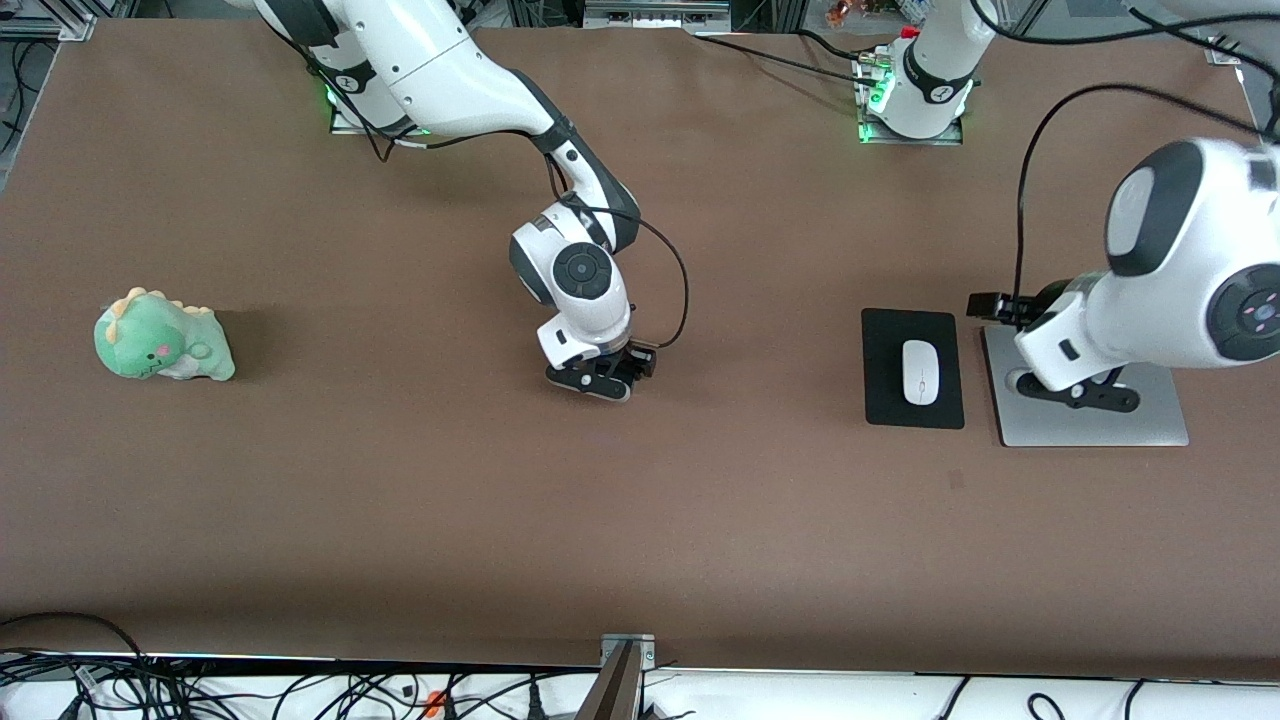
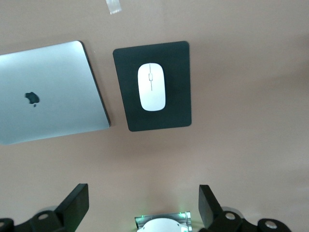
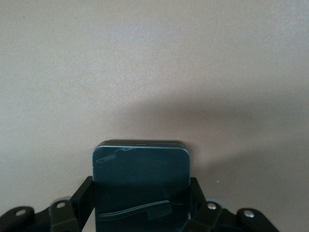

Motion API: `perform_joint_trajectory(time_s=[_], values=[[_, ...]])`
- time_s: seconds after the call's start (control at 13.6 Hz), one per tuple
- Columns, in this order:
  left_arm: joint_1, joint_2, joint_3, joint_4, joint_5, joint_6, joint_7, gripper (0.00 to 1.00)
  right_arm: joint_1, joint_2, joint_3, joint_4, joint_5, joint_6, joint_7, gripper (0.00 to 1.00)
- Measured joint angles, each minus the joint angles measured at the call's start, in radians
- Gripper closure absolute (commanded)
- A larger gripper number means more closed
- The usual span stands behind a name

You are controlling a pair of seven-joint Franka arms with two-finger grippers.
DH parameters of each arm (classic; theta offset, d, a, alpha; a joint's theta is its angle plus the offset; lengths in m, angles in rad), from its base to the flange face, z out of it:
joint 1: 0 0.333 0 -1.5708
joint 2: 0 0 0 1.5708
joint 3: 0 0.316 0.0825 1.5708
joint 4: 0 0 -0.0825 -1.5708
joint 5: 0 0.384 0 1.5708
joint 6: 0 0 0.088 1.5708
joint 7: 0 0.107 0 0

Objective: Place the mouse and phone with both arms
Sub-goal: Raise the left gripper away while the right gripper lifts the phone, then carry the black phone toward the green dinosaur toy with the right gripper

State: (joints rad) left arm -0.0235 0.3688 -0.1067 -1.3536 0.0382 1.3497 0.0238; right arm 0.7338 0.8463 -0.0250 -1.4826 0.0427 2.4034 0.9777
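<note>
Where the high front camera looks down, the right gripper point(image 1: 601, 381) sits low over the table's point(image 1: 420, 500) middle, and a green toy point(image 1: 162, 338) lies toward the right arm's end. The white mouse point(image 1: 920, 372) rests on a black mat point(image 1: 885, 400), just beside a silver laptop point(image 1: 1150, 420) under the left gripper point(image 1: 1078, 388).

In the left wrist view, that gripper's fingers point(image 2: 77, 203) are spread, holding nothing.

In the right wrist view, the fingers point(image 3: 82, 195) clasp the phone point(image 3: 141, 169) at six o'clock.

Glossy white mouse point(image 2: 151, 87), matt black mat point(image 2: 176, 108), brushed-metal laptop point(image 2: 48, 92), glassy phone point(image 3: 141, 179)
</note>
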Motion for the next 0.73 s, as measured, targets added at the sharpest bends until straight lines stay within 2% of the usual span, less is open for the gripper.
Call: perform_joint_trajectory(time_s=[0.15,0.29,0.37,0.59,0.73], values=[[-0.002,-0.042,0.001,0.047,0.0,-0.028,0.0,0.0,-0.003,-0.006,-0.009,0.014,0.0,-0.04,-0.027,0.66],[0.0,-0.114,0.005,0.024,0.0,-0.039,0.0,0.0,-0.03,-0.041,-0.02,0.03,0.0,-0.132,-0.109,0.66],[0.001,-0.16,0.006,-0.026,0.0,-0.017,0.0,0.0,-0.063,-0.073,-0.024,0.035,0.0,-0.196,-0.182,0.66],[0.002,-0.332,0.008,-0.282,0.0,0.153,0.0,0.0,-0.204,-0.173,-0.029,0.035,0.001,-0.365,-0.457,0.65],[0.002,-0.384,0.012,-0.325,0.007,0.188,0.002,0.0,-0.294,-0.2,-0.033,0.021,0.001,-0.399,-0.628,0.64]])
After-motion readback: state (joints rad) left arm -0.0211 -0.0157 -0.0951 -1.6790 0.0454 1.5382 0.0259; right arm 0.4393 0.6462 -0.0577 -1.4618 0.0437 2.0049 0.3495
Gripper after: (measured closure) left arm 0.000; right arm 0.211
